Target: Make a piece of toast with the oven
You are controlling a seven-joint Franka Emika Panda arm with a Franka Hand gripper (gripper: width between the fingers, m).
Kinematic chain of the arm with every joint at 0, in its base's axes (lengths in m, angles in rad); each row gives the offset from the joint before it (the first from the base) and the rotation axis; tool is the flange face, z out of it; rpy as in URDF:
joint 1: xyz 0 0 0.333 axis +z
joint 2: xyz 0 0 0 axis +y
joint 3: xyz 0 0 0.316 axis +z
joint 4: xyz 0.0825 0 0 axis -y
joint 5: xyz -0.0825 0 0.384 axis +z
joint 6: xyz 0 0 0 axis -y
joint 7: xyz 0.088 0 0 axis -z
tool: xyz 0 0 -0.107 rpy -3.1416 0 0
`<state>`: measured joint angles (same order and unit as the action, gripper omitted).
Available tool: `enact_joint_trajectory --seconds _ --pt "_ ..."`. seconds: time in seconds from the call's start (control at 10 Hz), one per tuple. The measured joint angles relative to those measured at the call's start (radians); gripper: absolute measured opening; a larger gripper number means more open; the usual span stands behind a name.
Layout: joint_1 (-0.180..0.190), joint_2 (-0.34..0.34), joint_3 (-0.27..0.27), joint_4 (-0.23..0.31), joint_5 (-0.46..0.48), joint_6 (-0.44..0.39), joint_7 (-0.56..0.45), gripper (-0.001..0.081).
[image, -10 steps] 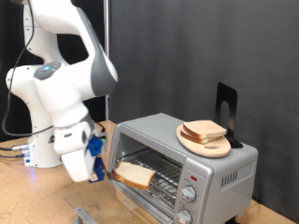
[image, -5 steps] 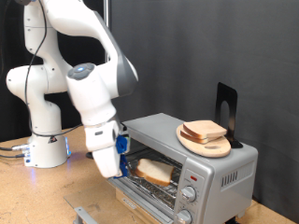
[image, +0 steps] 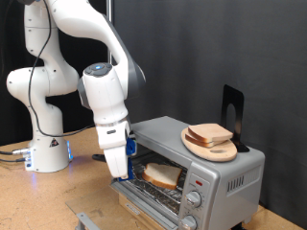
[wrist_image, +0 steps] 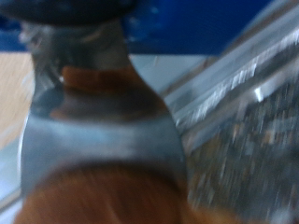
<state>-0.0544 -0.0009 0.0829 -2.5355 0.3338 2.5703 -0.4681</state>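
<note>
The tool (image: 122, 165) was down at the open mouth of the oven (image: 192, 165), on the exterior view's left side of it, with blue bits showing around the fingers. Honestly couldn't tell whether it was open or clamped on something; the fingertips were tucked in against the oven front and the arm blocked the rest. The wrist view didn't help much, just a blurry close-up: a flat shiny metal blade (wrist_image: 98, 149) filling the middle, something orange-brown at both ends of it, and what looked like the wire rack (wrist_image: 243, 112) smeared off to one side.

The piece of toast (image: 161, 173) was lying on the metal blade inside the oven, just beside the tool, pale with a tan crust edge. Whether the tool was touching it wasn't clear from that angle.

The oven sat on the wooden bench (image: 43, 201), door dropped open at the front, with two round knobs (image: 195, 199) and a small red light (image: 195, 180) on the panel at the exterior view's right. On top of the oven was a round wooden board (image: 213, 148) with more bread slices (image: 209, 134) stacked on it, and a black stand (image: 231, 107) upright behind that. The white arm's base stood on the bench towards the exterior view's left.
</note>
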Motion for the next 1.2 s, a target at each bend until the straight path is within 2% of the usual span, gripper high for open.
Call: enact_joint_trajectory --seconds 0.2,0.6,0.8,1.2 --pt "-0.019 -0.026 -0.011 -0.050 -0.043 0.001 -0.003 0.0386" --pt "-0.040 -0.066 -0.034 -0.108 -0.037 0.011 -0.040 0.0386" --pt "-0.043 -0.083 -0.040 -0.122 -0.019 0.011 -0.047 0.0386" --pt "-0.043 -0.120 -0.044 -0.109 0.061 0.011 -0.057 0.0386"
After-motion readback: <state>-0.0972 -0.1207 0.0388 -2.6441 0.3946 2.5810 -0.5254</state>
